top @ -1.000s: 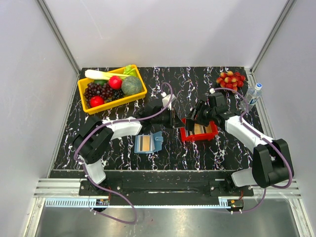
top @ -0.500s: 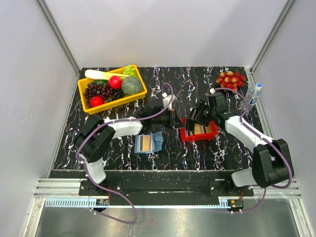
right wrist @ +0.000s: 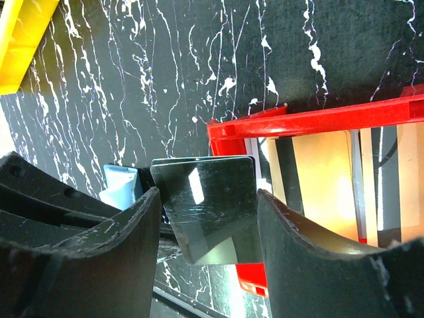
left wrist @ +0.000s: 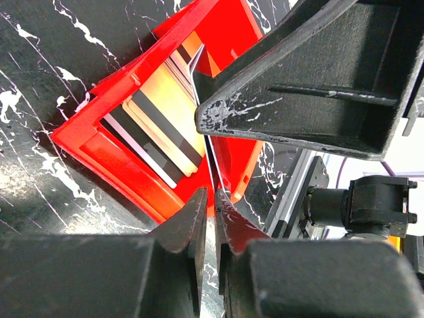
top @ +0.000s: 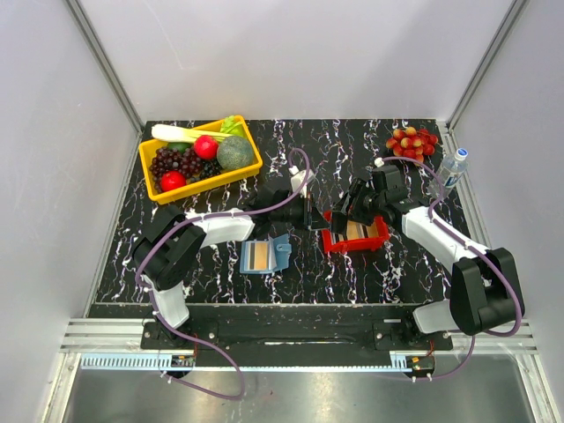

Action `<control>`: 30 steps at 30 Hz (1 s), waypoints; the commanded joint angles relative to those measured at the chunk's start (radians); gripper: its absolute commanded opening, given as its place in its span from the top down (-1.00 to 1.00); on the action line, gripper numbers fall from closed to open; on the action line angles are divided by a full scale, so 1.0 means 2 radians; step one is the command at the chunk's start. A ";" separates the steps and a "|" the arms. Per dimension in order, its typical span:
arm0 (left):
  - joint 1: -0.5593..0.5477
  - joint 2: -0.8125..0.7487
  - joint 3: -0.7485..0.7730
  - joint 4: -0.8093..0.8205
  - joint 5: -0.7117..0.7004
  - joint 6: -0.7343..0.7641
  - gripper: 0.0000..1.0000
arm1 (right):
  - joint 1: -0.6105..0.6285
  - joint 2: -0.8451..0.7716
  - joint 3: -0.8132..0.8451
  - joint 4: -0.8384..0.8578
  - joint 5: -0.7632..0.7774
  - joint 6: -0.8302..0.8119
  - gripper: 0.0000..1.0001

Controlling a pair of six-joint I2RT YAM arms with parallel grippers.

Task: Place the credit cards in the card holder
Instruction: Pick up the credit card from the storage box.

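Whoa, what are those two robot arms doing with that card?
They seem to be passing a card between them. The right gripper holds a dark grey card by its edges, just above the red tray where more cards lie. The left gripper has its jaws nearly together around that card; whether they pinch it yet is hard to tell. The blue card holder lies open on the table, a little way from the tray.
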State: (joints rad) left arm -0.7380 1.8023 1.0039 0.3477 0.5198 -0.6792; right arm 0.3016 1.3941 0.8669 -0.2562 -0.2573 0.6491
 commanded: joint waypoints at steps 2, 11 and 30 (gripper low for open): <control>0.002 -0.004 0.023 0.005 -0.001 0.016 0.74 | -0.002 -0.017 0.006 0.016 -0.018 0.004 -0.18; -0.002 0.004 0.040 -0.014 -0.011 0.021 0.55 | -0.002 -0.016 0.006 0.016 -0.020 0.009 -0.17; -0.019 0.034 0.063 -0.022 -0.031 0.006 0.67 | -0.002 -0.018 -0.004 0.018 -0.015 0.007 -0.17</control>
State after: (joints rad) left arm -0.7712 1.8572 1.0828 0.2710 0.4706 -0.6632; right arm 0.3000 1.3922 0.8654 -0.2508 -0.2829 0.6632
